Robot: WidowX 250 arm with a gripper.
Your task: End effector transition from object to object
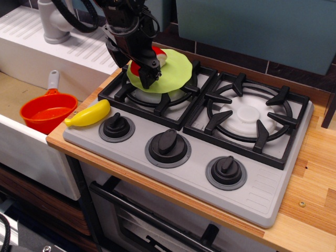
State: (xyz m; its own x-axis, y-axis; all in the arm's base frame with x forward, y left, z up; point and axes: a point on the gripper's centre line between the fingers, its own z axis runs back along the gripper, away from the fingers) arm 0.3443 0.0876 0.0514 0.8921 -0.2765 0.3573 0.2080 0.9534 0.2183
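Sink [21, 92]: at the far left, set lower than the counter, with an orange pot [48, 112] standing in it, grey handle pointing back.
Banana [88, 115]: yellow, lying on the stove's front left corner, just left of the first knob [116, 127].
End effector [147, 81]: black, hanging over the left burner [156, 90], fingertips down on the near edge of a lime green plate [164, 71]; fingers look close together, though whether they pinch anything I cannot tell.
Red and white object [156, 55]: on the plate, mostly hidden behind the wrist.
Right burner [247, 115]: bare black grate.
Countertop [312, 184]: light wood.
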